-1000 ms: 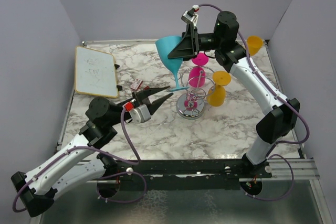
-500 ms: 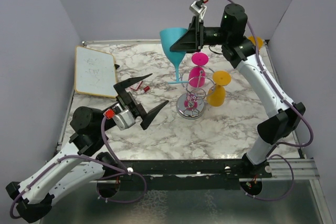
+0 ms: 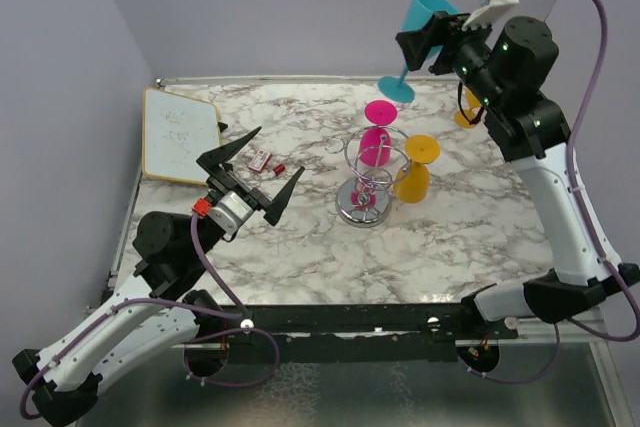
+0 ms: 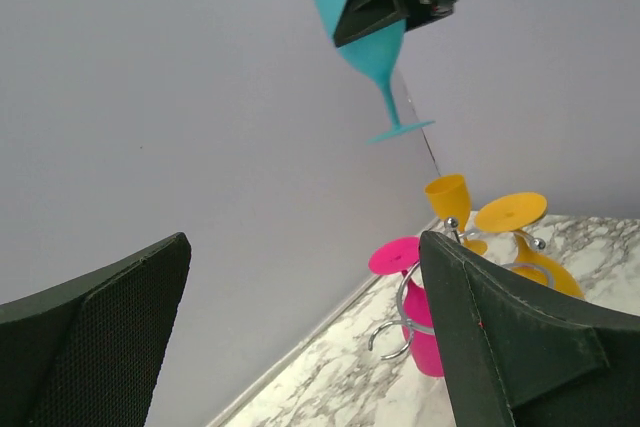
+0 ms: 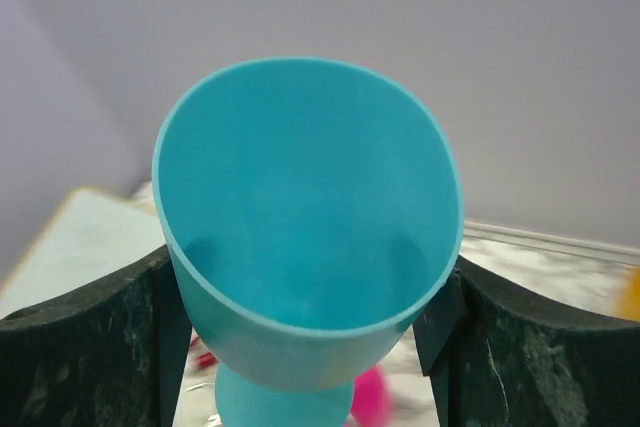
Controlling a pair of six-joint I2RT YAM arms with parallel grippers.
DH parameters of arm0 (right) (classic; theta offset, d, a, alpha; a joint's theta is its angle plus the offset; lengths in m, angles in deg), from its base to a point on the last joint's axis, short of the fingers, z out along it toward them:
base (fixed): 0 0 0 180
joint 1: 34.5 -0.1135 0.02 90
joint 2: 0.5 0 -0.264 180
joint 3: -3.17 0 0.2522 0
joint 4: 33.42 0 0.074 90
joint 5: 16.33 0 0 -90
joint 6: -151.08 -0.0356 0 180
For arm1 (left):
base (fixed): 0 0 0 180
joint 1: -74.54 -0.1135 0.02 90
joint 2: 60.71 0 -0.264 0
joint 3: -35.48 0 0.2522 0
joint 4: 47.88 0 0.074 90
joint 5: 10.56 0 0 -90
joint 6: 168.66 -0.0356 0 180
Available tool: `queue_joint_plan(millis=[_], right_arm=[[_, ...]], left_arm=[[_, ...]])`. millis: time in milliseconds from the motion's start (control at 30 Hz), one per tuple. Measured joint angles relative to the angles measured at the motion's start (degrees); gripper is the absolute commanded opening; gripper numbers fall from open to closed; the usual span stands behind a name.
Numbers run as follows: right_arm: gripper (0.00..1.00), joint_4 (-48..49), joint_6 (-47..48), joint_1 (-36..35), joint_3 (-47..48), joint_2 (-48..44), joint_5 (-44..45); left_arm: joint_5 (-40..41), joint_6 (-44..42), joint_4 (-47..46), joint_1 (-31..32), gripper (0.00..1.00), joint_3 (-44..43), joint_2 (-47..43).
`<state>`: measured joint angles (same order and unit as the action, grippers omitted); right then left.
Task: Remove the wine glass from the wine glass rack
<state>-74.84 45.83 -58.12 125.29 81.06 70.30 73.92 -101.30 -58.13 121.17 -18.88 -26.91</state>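
Nearest the bases, the left gripper [image 3: 281, 150] has drawn back from the middle of the marble table [image 3: 450, 237] over the last second. It now hangs with its fingers spread wide and nothing between them, level with the whiteboard [image 3: 182, 135]. Past it, the wine glass rack [image 3: 362, 205] stands where it was, its chrome rings carrying an upturned pink glass [image 3: 377, 142] and an upturned orange-yellow glass [image 3: 413, 179]. The big change lies farthest back. The right gripper [image 3: 428, 42], which held the teal wine glass [image 3: 428, 13] just beside the rack a moment ago, has swung it up and away toward the rear right. The glass is now high in the air and well apart from the wire rings. By my reading the removal itself is done, and what remains is finding a spot to set the glass down. The glass is opaque turquoise, with a deep bowl, thin stem and flat round foot, and it is carried tilted. The wrist view shows the black fingers [image 5: 85, 347] pressed against opposite sides of the bowl.
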Motion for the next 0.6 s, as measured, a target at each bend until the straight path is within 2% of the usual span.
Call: queue_joint_plan(millis=[167,267,433,600], right_arm=[[0.73,14.8,16.3,0.1,-15.2,-7.9,25.6],[0.73,28.9,28.6,0.3,-23.1,-8.3,38.7],[0.73,36.8,36.5,6.3,-27.4,-4.2,46.9],[0.73,34.9,28.2,15.9,-32.3,-2.0,46.9]], left_arm=[[1.0,-0.1,-0.2,0.0,1.0,0.6,0.3],[1.1,-0.1,-0.9,0.0,1.0,0.8,0.8],[1.1,-0.1,-1.2,0.0,1.0,1.1,2.0],[1.1,-0.1,-1.3,0.0,1.0,1.9,2.3]])
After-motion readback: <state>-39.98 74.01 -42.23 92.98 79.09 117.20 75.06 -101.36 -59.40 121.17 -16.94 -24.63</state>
